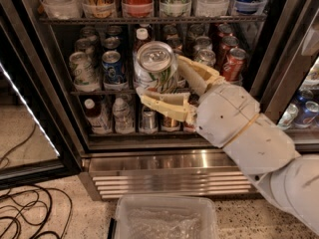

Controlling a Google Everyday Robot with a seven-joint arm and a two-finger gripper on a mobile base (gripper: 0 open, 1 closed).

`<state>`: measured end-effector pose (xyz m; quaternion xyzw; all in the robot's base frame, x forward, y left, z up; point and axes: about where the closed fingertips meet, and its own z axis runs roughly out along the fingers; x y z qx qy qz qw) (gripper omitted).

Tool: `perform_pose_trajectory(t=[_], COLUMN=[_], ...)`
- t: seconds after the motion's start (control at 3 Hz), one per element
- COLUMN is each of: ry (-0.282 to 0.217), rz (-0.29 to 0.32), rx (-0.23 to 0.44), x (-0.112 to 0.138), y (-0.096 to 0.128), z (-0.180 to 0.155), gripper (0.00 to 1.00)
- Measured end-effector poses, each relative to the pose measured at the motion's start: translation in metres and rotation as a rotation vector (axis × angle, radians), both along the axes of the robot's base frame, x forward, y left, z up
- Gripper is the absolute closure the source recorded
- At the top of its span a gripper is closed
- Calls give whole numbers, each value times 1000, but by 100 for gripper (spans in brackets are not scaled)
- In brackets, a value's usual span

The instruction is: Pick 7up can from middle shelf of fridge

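My gripper [164,81] is shut on the 7up can [155,67], a pale silver can with green markings and a silver pull-tab top. I hold it upright in front of the open fridge [164,161], out from the middle shelf [99,90]. One cream finger [162,102] runs under the can's front and the other [192,73] runs along its right side. The middle shelf holds several cans, among them a blue Pepsi can [112,67] and red cans [233,63].
The top shelf [149,19] carries large bottles. The lower rack holds small cans and water bottles [121,114]. A clear plastic bin [164,218] sits on the floor below the steel grille. Black cables [25,213] lie at lower left. The glass door [25,108] stands open at left.
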<state>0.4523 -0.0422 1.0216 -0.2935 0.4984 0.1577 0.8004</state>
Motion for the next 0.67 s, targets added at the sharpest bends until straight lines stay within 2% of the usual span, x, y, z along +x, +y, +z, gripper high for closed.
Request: perform_pose_trajectory(t=[0.33,0.67], ry=[41,41], rz=[70,70], rx=[-28,-28], x=[-11,-11], y=[6,6], z=[18,18], gripper=[100,100])
